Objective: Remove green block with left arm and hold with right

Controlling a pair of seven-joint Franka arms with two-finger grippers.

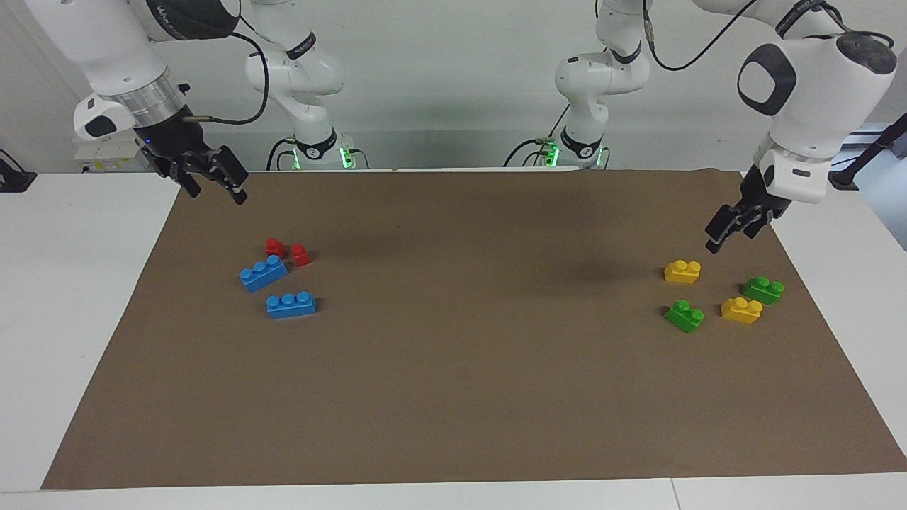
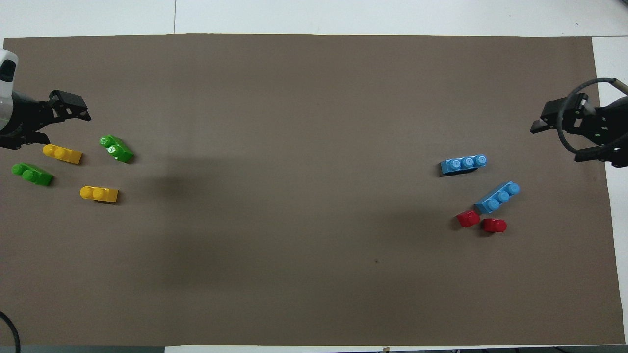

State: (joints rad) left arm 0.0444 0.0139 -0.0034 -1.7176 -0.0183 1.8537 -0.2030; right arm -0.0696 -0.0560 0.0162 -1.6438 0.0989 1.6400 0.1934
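Note:
The lime-green block (image 1: 684, 316) (image 2: 116, 148) lies on the brown mat, the farthest from the robots in a cluster at the left arm's end. My left gripper (image 1: 730, 234) (image 2: 49, 127) hangs open and empty in the air over the mat at that cluster, beside the nearer yellow brick (image 1: 682, 272) (image 2: 99, 193), and touches nothing. My right gripper (image 1: 216, 193) (image 2: 559, 142) hangs open and empty over the mat's corner at the right arm's end, off to the side of the blue and red bricks.
A darker green brick (image 1: 763, 290) (image 2: 32, 174) and a second yellow brick (image 1: 741, 310) (image 2: 62, 153) lie beside the lime-green one. Two blue three-stud bricks (image 1: 263, 273) (image 1: 291, 304) and two red pieces (image 1: 288, 251) lie at the right arm's end. The brown mat (image 1: 453, 368) covers the white table.

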